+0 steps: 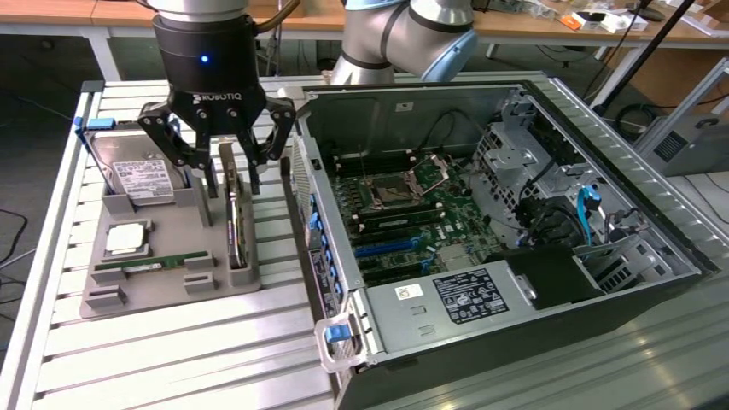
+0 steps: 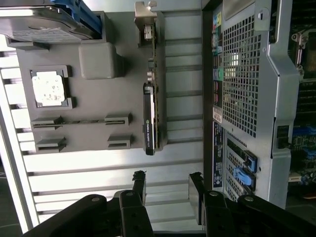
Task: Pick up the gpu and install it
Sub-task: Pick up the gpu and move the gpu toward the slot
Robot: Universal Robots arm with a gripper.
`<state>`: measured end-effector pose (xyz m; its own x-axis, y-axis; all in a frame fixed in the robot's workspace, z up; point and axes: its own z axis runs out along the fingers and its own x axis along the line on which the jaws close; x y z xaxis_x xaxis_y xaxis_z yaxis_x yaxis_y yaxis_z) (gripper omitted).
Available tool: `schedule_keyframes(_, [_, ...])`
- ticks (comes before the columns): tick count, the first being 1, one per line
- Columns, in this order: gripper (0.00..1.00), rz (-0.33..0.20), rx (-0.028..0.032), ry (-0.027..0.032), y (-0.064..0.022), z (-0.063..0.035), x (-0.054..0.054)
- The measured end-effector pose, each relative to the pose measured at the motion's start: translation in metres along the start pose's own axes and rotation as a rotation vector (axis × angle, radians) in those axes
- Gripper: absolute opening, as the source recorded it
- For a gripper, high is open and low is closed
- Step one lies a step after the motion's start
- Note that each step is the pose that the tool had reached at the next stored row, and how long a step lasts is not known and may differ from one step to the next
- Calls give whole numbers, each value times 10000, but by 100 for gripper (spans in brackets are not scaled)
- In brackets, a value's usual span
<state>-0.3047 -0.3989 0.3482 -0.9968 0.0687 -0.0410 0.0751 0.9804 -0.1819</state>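
The gpu stands on its long edge in a slot of the grey holder, its silver bracket at the far end. In the wrist view the gpu is a thin dark card with its bracket away from the fingers. My gripper hangs above and just short of the card's near end, open and not touching. From the wrist, the gripper has nothing between its black fingertips, and the card lies ahead of them.
The holder also carries a silver hard drive, a CPU and a green RAM stick. The open PC case lies close on the exterior view's right, motherboard with blue slots exposed. A slatted table is underneath.
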Motion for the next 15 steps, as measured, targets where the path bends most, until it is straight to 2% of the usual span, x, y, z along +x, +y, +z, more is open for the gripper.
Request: schedule_keyframes(15, [48, -4, 150, -11, 4, 20, 1])
